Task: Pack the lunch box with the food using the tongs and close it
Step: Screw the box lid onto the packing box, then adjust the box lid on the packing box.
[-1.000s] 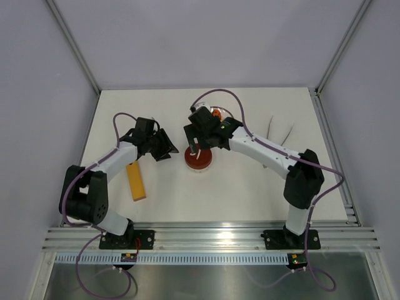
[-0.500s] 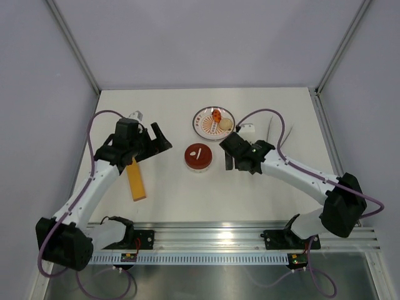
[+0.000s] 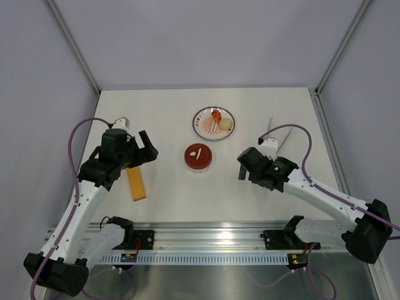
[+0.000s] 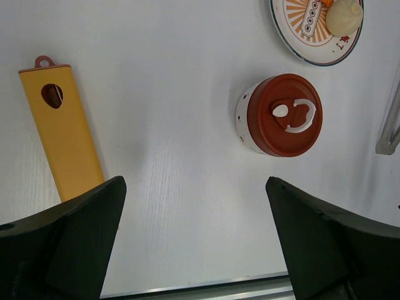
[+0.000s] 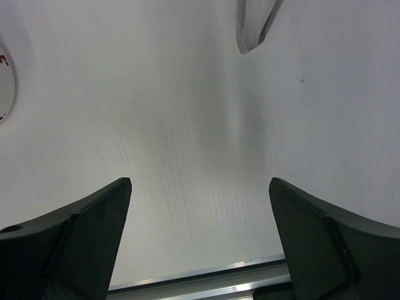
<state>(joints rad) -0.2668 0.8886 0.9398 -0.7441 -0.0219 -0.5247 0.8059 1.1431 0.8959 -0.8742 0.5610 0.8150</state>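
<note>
The lunch box (image 3: pixel 199 157) stands mid-table with its dark-red lid (image 4: pixel 284 114) on it, so its inside is hidden. Orange and beige food (image 3: pixel 218 121) lies on the white patterned plate (image 3: pixel 204 124) behind it. The silvery tongs (image 5: pixel 253 28) lie on the table at the right, and their edge shows as tongs (image 4: pixel 389 134) in the left wrist view. My left gripper (image 3: pixel 150 145) hangs open to the left of the box, with nothing between its fingers (image 4: pixel 94 225). My right gripper (image 3: pixel 240 166) hangs open to the right of the box, also empty.
A flat yellow-orange bar (image 3: pixel 135 181) lies under my left arm, near the left side. A purple cable (image 3: pixel 294 128) loops above the tongs. The lunch box's white side shows at the left edge of the right wrist view. The table's front rail (image 3: pixel 212 234) runs along the near edge.
Both arms have drawn back from the lunch box. The left gripper went from half open to fully open. The right gripper left the lid, which stays on the box.
</note>
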